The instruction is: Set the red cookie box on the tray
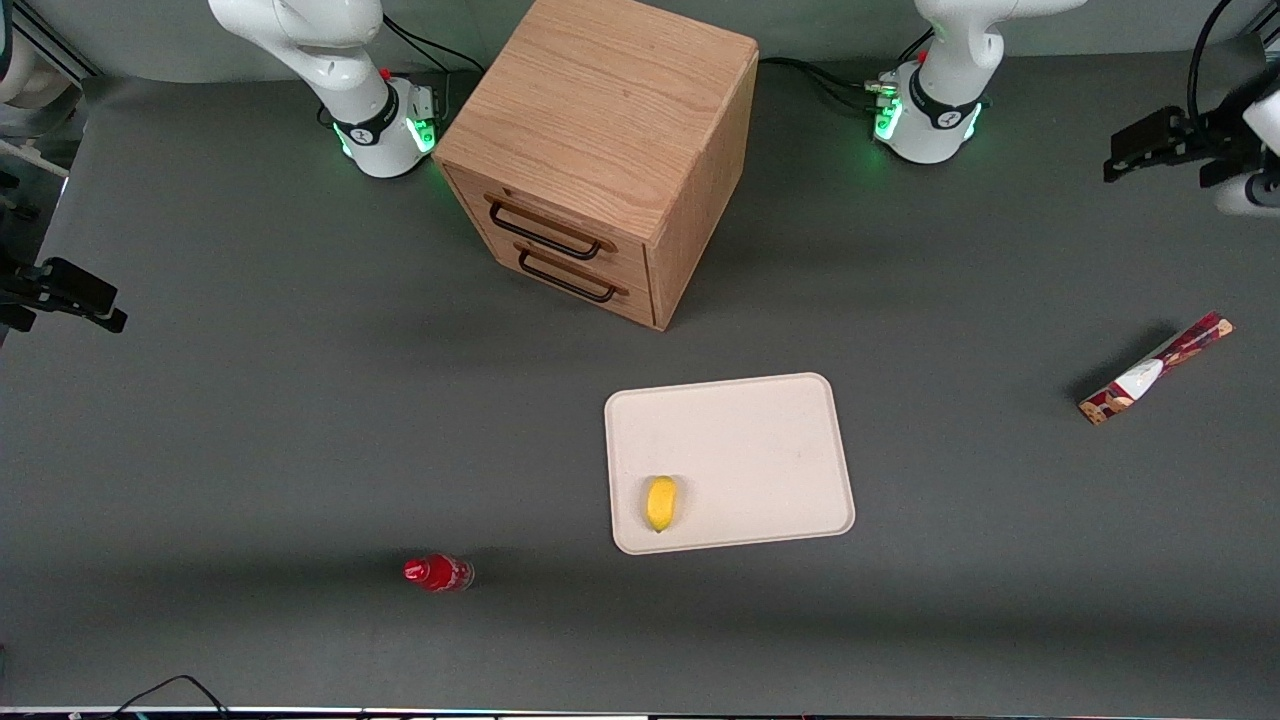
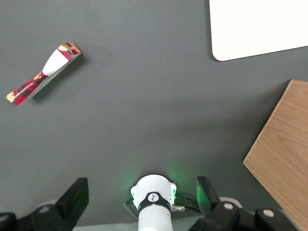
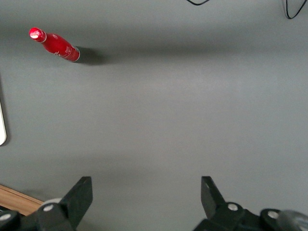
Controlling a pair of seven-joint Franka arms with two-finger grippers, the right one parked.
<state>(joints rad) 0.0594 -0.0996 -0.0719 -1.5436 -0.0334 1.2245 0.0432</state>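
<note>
Toward the parked arm's end and near the front camera: small red bottle (image 1: 437, 573), alone on the grey table (image 1: 250, 420); upright or lying, cannot tell.

Next, far from the front camera, between the two arm bases: wooden drawer cabinet (image 1: 600, 140), two drawers with dark handles, both shut. In the left wrist view only one cut-off corner of it (image 2: 284, 154).

Nearer the front camera than the cabinet: beige tray (image 1: 760, 430), flat on the table, whole in the front view, reduced to one rounded corner (image 2: 255, 29) in the left wrist view. On it, in the corner nearest the front camera and toward the parked arm's end, a small yellow lemon-like thing (image 1: 661, 503); hidden from the wrist camera by the cut-off.

Further toward the working arm's end: red cookie box (image 1: 1155, 370), on the table, well apart from the tray, not touched by anything. Showing only as a narrow slanted strip, dark red with a white patch mid-length (image 2: 43, 72); broad faces hard to make out.

Last, at the edge of the front view: gripper (image 1: 1125, 155), raised above the table, farther from the front camera than the box, its arm cut off by the frame. Fingers (image 2: 74, 197) spread wide, nothing between them.
</note>
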